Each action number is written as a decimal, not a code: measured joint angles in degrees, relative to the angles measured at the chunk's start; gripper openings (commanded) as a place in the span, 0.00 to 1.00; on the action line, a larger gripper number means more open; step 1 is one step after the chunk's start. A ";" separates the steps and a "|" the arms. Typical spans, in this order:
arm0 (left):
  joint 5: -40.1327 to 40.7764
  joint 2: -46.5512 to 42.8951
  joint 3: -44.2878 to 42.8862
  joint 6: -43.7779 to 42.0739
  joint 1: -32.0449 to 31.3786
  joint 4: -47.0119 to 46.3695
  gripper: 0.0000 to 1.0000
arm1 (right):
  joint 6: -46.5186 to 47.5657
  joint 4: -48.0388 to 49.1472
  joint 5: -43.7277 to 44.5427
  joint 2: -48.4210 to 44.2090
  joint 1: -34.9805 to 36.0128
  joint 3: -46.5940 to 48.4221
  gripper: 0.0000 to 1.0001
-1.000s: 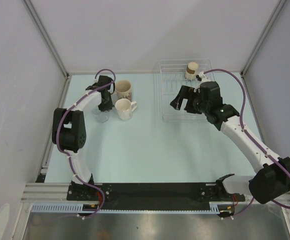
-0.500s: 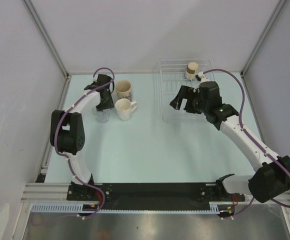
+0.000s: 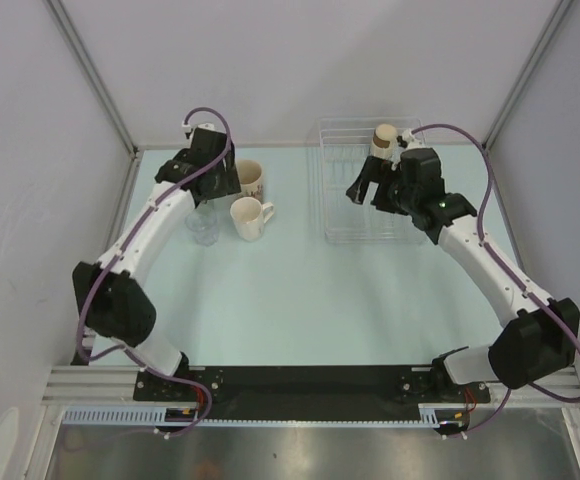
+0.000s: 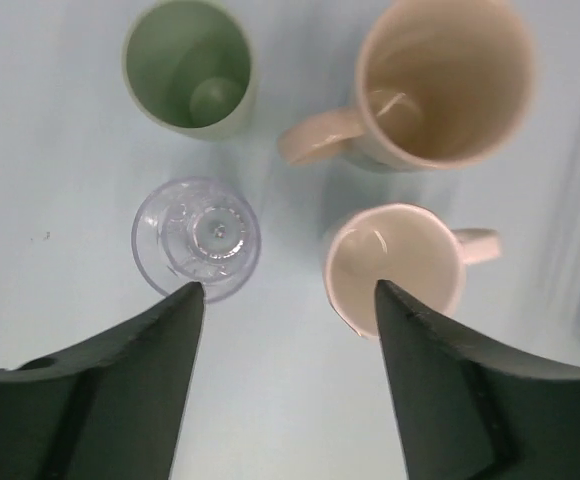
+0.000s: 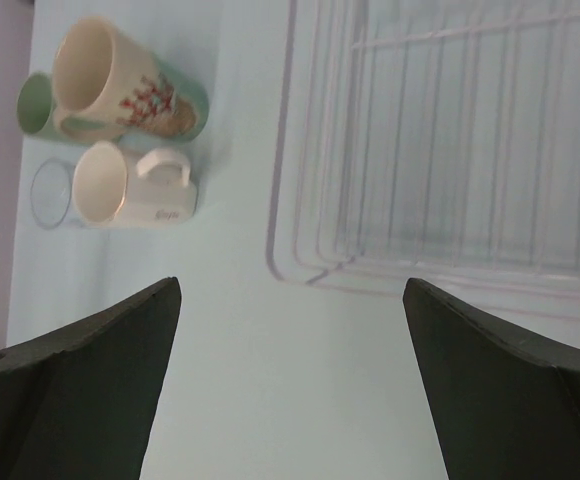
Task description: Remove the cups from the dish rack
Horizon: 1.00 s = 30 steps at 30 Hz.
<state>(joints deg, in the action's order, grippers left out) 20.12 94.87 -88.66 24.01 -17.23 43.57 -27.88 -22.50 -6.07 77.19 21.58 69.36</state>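
Masking pale green cup (image 4: pixel 190 65) overhead: left arm (image 3: pixel 155 215); left end effector (image 4: pixel 288 288), right end effector (image 5: pixel 291 282) spread wide, empty.

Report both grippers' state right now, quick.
Left gripper: open, holding nothing.
Right gripper: open, holding nothing.

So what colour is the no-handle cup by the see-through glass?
The cup is pale green, clearest in left wrist view.
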 measured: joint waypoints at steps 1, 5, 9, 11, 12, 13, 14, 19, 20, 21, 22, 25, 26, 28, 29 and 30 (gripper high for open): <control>0.61 -1.68 -0.39 0.02 -1.09 0.33 0.86 | 0.28 -0.66 1.25 1.05 -0.66 1.77 0.99; 0.22 -9.35 -1.29 0.57 -4.61 0.68 0.88 | 1.16 -3.04 6.88 7.37 -4.50 10.78 0.99; -2.69 -16.94 0.11 1.51 -4.94 -0.57 0.88 | 2.40 -3.87 12.33 15.47 -6.97 18.78 0.98; -4.55 -21.18 3.10 2.05 -5.09 -1.75 0.88 | 3.04 -3.61 14.45 19.78 -7.19 21.92 0.98; -5.33 -22.51 4.17 2.29 -5.22 -2.01 0.88 | 3.26 -3.63 15.10 21.49 -7.15 22.86 0.98; -6.21 -23.85 5.44 2.54 -5.42 -2.32 0.88 | 3.48 -3.65 15.74 23.19 -7.06 23.80 0.98; -7.15 -25.09 6.84 2.80 -5.64 -2.45 0.88 | 3.65 -3.65 16.31 24.87 -7.04 25.03 0.98; -9.66 -27.61 11.15 3.17 -6.49 -2.49 0.88 | 5.53 -2.38 19.61 34.12 -6.82 32.33 0.99; -9.97 -28.00 11.93 3.39 -6.75 -2.45 0.87 | 5.75 -2.19 19.98 35.65 -6.82 33.70 0.99; -10.27 -28.37 12.66 3.56 -7.13 -2.36 0.88 | 6.19 -2.01 20.70 37.97 -6.82 36.00 0.99; -10.49 -28.74 13.40 3.96 -7.61 -2.36 0.87 | 6.75 -1.62 21.07 39.80 -6.82 37.59 0.99; -11.34 -29.55 14.86 4.48 -8.70 -2.34 0.87 | 8.22 -1.14 22.14 44.65 -6.82 42.56 0.98; -11.37 -29.73 15.17 4.52 -8.90 -2.32 0.87 | 8.52 -1.01 22.34 45.86 -6.84 43.82 0.97; -11.37 -30.08 15.58 4.50 -9.07 -2.32 0.87 | 8.63 -1.44 22.58 48.00 -6.95 46.36 0.86; -11.34 -30.23 15.69 4.50 -9.07 -2.29 0.87 | 8.50 -1.57 22.58 48.30 -6.99 46.60 0.84; -11.34 -30.47 15.82 4.50 -9.07 -2.32 0.87 | 8.52 -2.01 22.56 48.30 -6.99 46.42 0.84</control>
<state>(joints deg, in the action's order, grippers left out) 8.78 64.40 -72.84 28.51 -26.30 41.25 -19.35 -24.51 16.49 125.49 14.59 115.79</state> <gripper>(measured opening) 0.871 0.908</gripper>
